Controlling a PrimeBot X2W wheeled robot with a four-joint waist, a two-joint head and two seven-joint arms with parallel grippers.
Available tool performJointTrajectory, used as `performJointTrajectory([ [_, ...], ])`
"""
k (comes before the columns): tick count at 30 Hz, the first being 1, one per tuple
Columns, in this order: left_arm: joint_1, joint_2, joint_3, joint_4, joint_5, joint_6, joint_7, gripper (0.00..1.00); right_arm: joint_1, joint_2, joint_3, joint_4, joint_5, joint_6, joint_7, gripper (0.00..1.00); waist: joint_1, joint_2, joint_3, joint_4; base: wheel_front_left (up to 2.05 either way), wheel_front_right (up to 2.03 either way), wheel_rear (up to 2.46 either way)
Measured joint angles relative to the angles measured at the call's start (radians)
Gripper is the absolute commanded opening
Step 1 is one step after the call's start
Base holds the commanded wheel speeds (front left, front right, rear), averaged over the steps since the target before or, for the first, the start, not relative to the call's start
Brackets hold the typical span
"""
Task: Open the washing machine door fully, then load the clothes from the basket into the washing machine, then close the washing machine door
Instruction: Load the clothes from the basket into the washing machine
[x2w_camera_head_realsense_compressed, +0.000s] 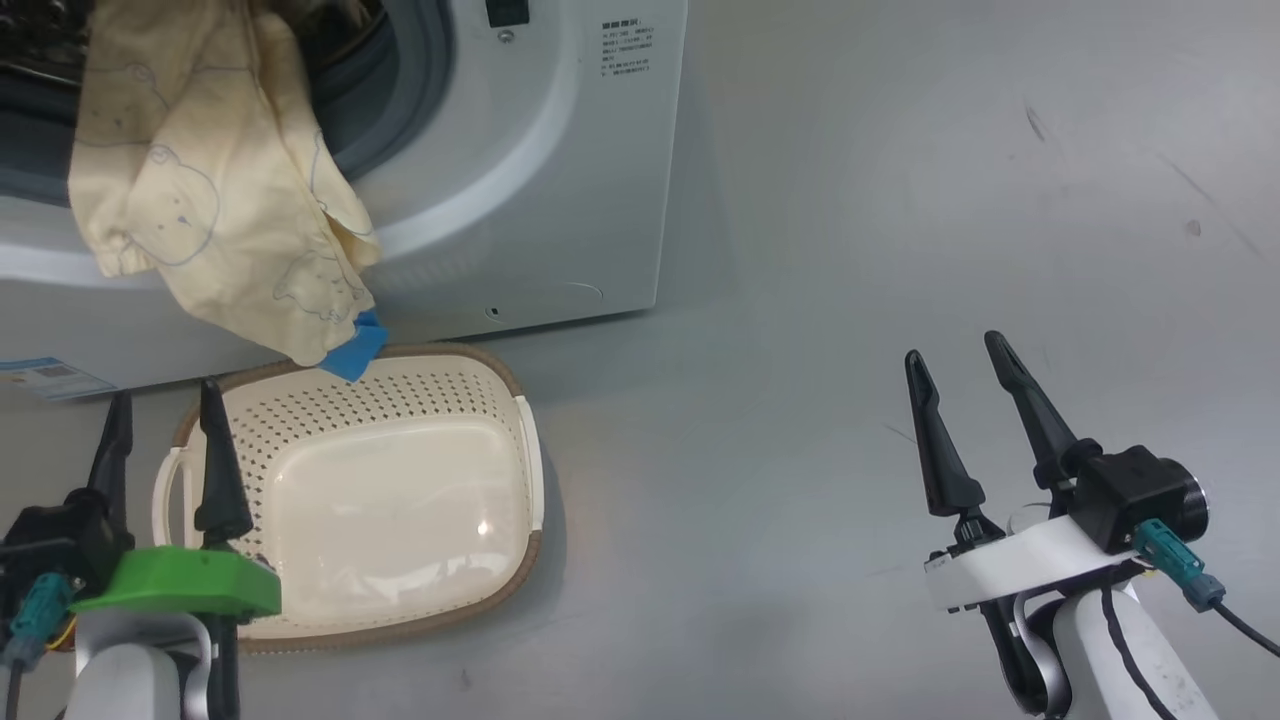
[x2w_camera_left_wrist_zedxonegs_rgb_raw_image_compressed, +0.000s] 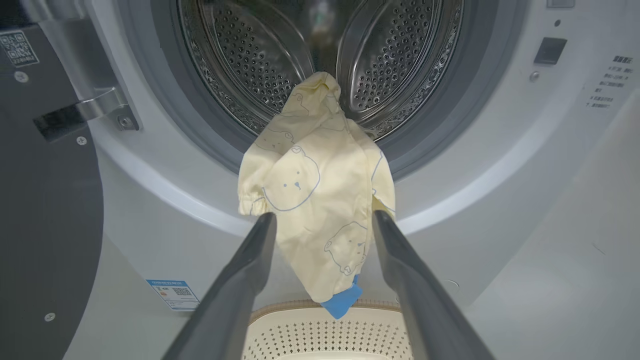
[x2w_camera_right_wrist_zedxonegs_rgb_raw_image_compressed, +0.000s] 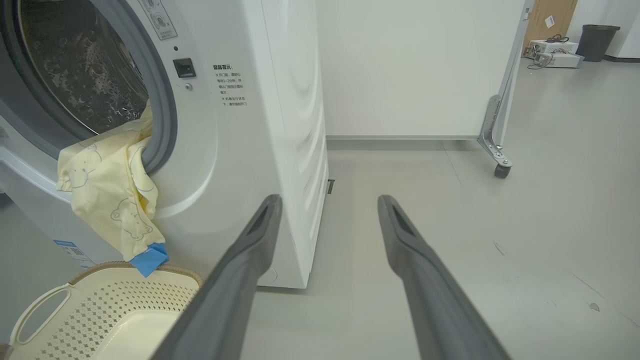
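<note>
The white washing machine (x2w_camera_head_realsense_compressed: 560, 170) stands open, its steel drum (x2w_camera_left_wrist_zedxonegs_rgb_raw_image_compressed: 280, 55) exposed. A cream-yellow garment of the clothes (x2w_camera_head_realsense_compressed: 215, 190) with a blue cuff hangs out of the drum over the grey gasket and down the front, its tip just above the basket (x2w_camera_head_realsense_compressed: 400, 610). The cream basket holds nothing. The washing machine door (x2w_camera_left_wrist_zedxonegs_rgb_raw_image_compressed: 45, 210) is swung open at the left of the left wrist view. My left gripper (x2w_camera_head_realsense_compressed: 160, 405) is open over the basket's left end, below the hanging garment (x2w_camera_left_wrist_zedxonegs_rgb_raw_image_compressed: 320, 200). My right gripper (x2w_camera_head_realsense_compressed: 960, 355) is open over bare floor, away from the machine (x2w_camera_right_wrist_zedxonegs_rgb_raw_image_compressed: 240, 150).
Grey floor (x2w_camera_head_realsense_compressed: 900, 250) spreads to the right of the machine. A white partition on castors (x2w_camera_right_wrist_zedxonegs_rgb_raw_image_compressed: 500, 165) stands behind the machine, with boxes and a dark bin (x2w_camera_right_wrist_zedxonegs_rgb_raw_image_compressed: 597, 42) far off at the back right.
</note>
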Motion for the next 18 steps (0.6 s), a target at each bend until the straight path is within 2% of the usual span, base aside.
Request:
performJointTrajectory([
  [11,0.125,0.000,-0.023,-0.048,0.000,0.008,0.000,1.00,0.065,0.002,0.013,0.016,0.000,0.008,0.000,1.00,0.0000,0.0000,-0.126,0.031,0.00,0.00,0.00],
  [18,0.165,0.000,-0.032,-0.087,-0.006,0.009,0.000,1.00,0.080,0.006,0.022,0.006,0.000,0.008,0.000,1.00,0.0000,0.0000,-0.157,0.032,0.00,0.00,0.00],
])
